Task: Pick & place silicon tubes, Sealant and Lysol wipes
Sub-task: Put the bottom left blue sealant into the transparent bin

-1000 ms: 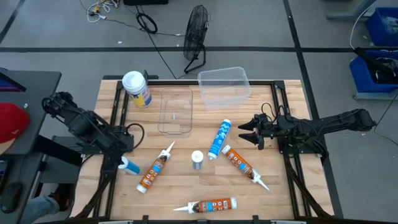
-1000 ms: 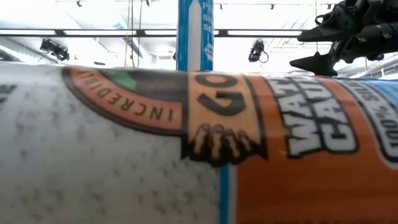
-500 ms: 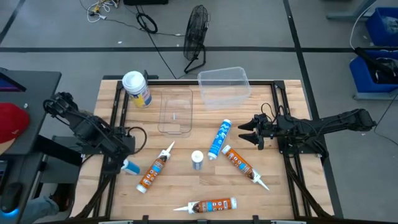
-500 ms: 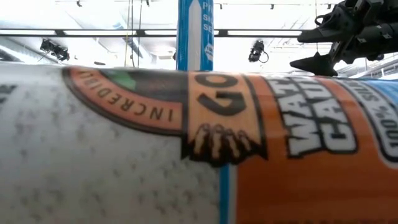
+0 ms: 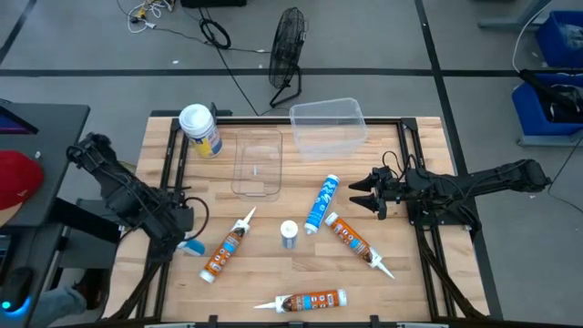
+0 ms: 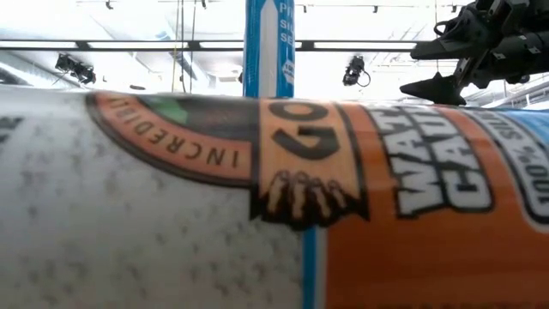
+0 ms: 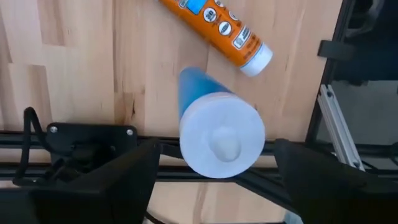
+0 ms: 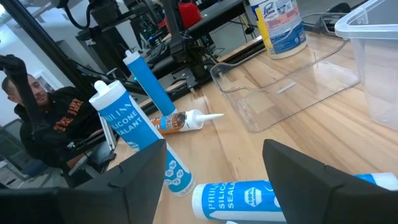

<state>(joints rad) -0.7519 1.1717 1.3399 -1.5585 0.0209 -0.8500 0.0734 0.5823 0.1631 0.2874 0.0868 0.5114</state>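
A slim blue-and-white silicone tube stands tilted at the table's near left edge, white end cap toward the left wrist camera; it also shows in the high view. My left gripper is open above it, one finger on either side, not touching. My right gripper is open and empty above the table's right side. The Lysol wipes stand at the far left. A blue-and-white tube lies mid-table, and another stands upright. Three orange sealant tubes lie toward the near edge.
A clear bin and a clear shallow tray sit at the far middle. An orange tube fills the low view. A person sits beyond the table's left side. Black frame rails run along the table's sides.
My left gripper has come down a little and now stands over the slim blue tube. The tube has stayed where it was. My right arm has kept still.
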